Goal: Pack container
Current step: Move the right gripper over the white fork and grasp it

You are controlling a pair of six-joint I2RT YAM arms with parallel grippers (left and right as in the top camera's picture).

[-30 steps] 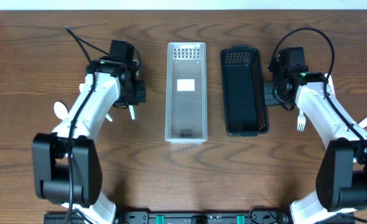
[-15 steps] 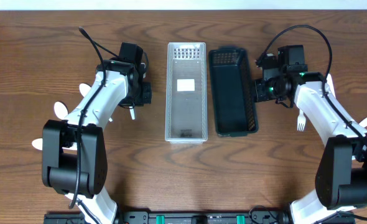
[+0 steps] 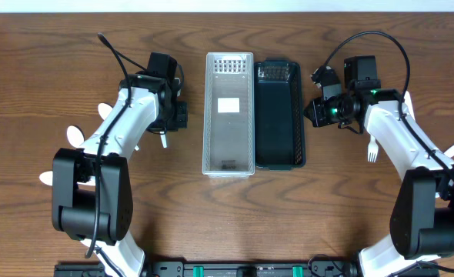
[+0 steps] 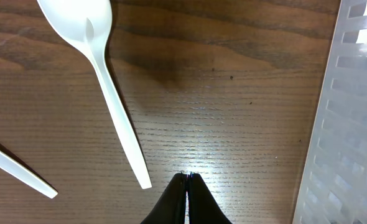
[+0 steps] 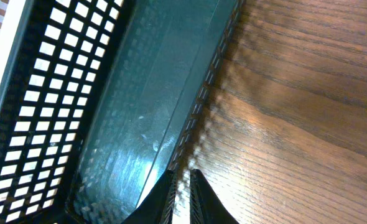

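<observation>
**Brown wood worktop, two baskets side by side at its middle**

Wood grain runs across the worktop (image 3: 227,215). On it stand the clear basket (image 3: 229,111) and the dark basket (image 3: 279,115), long sides together, the dark one on the right. Both look empty apart from a pale label on the clear basket's floor.

White cutlery lies out to the sides. A fork (image 3: 372,148) rests near the right arm, well apart from the baskets. A spoon (image 4: 109,87) lies left of the clear basket, its bowl away from the left gripper (image 4: 188,179) and its handle end just beside the tips. Another white handle (image 4: 15,171) lies further left. Nothing stands between the spoon and the clear basket's slotted wall.

The left gripper's fingers are pressed together over bare wood and hold nothing.

The right gripper (image 5: 181,176) sits at the dark basket's outer long wall, near the middle of its length. Its fingers stand a narrow gap apart. We cannot tell whether the wall sits in that gap.
</observation>
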